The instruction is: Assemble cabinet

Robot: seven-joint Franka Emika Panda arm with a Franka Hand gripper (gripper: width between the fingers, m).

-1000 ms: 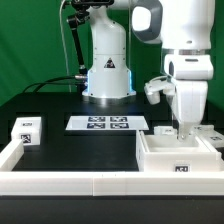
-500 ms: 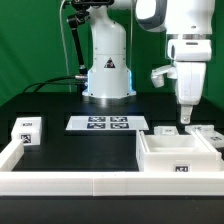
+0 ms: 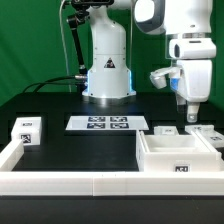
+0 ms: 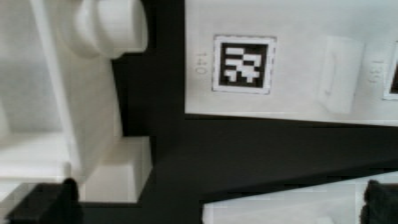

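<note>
The cabinet (image 3: 178,155), a large open white box with a small tag on its front wall, sits at the exterior view's lower right. My gripper (image 3: 191,116) hangs above the table just behind it, over loose white tagged parts (image 3: 206,133). In the wrist view the gripper (image 4: 208,203) is open and empty, with its dark fingertips (image 4: 39,200) at the two picture edges. Beneath it lie a flat white panel with a tag (image 4: 246,63), a thick white piece (image 4: 89,90) and a white edge (image 4: 294,205). A small white tagged drawer block (image 3: 27,131) stands at the exterior view's left.
The marker board (image 3: 108,123) lies in the middle of the black table, in front of the robot base (image 3: 107,70). Long low white rails (image 3: 70,185) border the front and the left side. Another small white part (image 3: 165,129) lies behind the cabinet.
The gripper has risen from the cabinet's back edge and shifted slightly toward the exterior view's right. It stays empty. The parts on the table have not moved.
</note>
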